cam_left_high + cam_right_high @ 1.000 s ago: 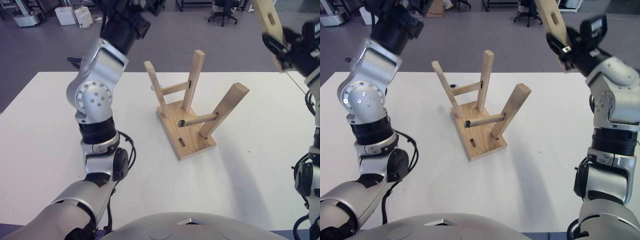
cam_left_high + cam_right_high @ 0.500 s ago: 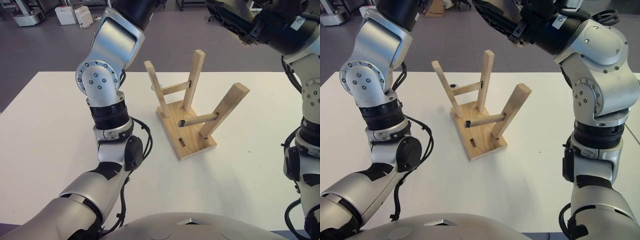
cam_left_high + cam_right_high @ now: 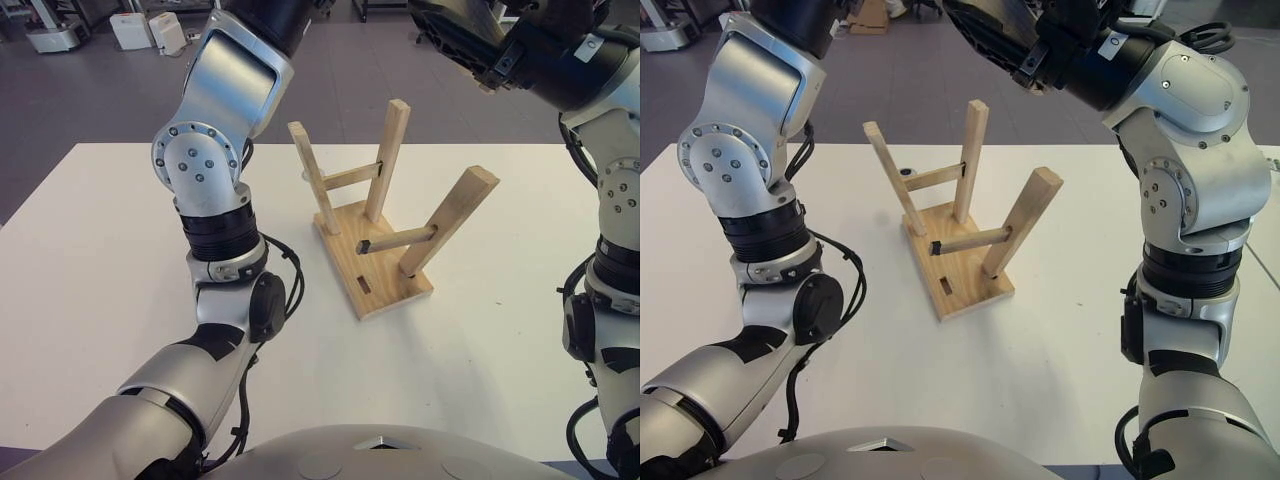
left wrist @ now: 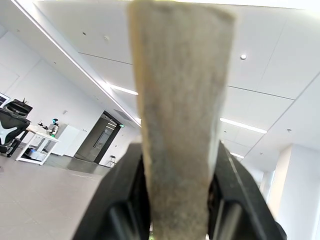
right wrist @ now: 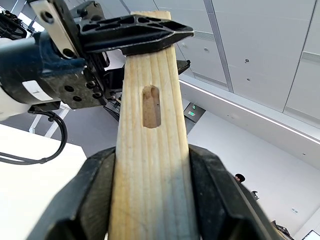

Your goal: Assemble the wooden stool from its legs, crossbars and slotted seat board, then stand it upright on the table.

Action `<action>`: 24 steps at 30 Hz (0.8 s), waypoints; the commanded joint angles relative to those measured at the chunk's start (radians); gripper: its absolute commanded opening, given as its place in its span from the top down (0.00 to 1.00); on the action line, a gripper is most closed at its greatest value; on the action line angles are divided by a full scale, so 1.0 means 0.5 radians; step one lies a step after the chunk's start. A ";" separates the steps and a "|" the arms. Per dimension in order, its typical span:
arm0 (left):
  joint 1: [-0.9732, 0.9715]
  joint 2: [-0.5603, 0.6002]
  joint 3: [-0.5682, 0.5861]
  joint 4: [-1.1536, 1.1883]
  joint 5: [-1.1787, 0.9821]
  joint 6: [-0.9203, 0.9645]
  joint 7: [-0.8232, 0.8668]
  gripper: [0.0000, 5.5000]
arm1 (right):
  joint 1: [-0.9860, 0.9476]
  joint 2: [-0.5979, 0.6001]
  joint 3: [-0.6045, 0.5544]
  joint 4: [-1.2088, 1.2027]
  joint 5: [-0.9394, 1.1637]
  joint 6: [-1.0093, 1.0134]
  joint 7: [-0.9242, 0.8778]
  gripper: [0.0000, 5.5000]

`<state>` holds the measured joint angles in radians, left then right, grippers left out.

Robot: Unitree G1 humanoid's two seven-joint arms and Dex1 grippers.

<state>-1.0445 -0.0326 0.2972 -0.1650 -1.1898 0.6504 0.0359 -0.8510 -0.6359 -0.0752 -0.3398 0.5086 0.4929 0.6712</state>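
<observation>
Ok, head views: part-built stool [image 3: 375, 240] lay inverted on the surface [image 3: 100, 250]. Left wrist: left gripper [image 4: 177, 165] clamped on the fourth leg [image 4: 180, 100]. Right wrist: right gripper [image 5: 152, 190] clamped it too. Risk was both arms fighting, twisting it off the free slot [image 3: 364, 286].
</observation>
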 commanded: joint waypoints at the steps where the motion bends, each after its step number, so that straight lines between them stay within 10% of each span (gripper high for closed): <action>1: 0.152 0.066 0.038 -0.103 -0.071 0.007 0.066 0.81 | 0.011 0.001 -0.034 -0.022 -0.005 0.016 -0.028 0.47; 10: 1.349 0.673 0.338 -0.903 -0.427 0.240 0.363 0.81 | 0.794 -0.304 -0.292 0.639 -0.284 0.075 -0.035 0.47; 24: 2.384 0.011 -0.264 -0.986 0.374 -0.225 0.552 0.81 | 1.563 0.012 0.459 0.658 -0.630 -0.433 0.340 0.47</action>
<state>0.1467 -0.0192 0.1606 -0.6680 -1.0360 0.5601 0.2962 -0.0889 -0.6359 0.1309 0.0552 0.1613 0.2682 0.7954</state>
